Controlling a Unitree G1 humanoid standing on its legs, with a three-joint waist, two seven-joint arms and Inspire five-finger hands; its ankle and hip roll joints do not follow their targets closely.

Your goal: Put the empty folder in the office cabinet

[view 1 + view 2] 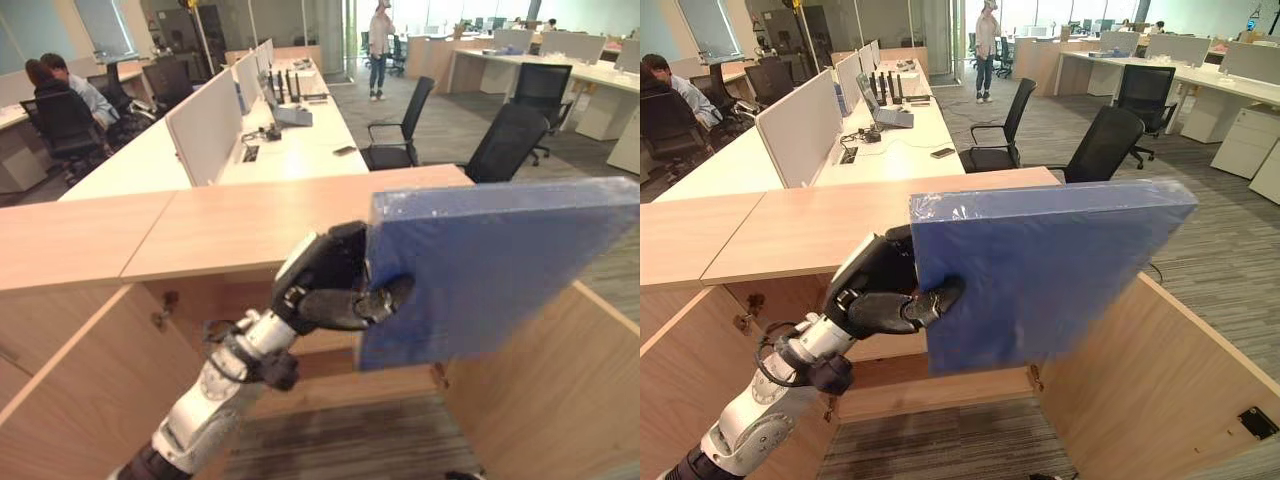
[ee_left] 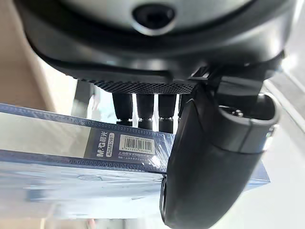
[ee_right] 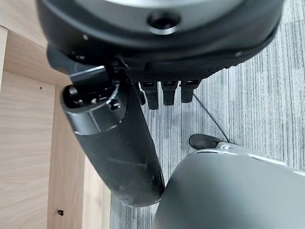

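Folder point(image 1: 1040, 280): blue, flat, wrapped in clear film (barcode label on its spine).
Pose: held upright on edge, broad face toward the camera, slightly tilted.
Place: in the air before the open wooden cabinet point(image 1: 1160, 370), pinched at its left edge by the left hand point(image 1: 880, 290).

White desks point(image 1: 300, 140), black chairs point(image 1: 510, 140) and grey carpet point(image 1: 1200, 230) behind.

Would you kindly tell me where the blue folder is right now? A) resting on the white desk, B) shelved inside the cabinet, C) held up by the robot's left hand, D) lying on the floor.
C: the left hand pinches the blue folder by one edge, thumb across its front, holding it in the air in front of the wooden cabinet.
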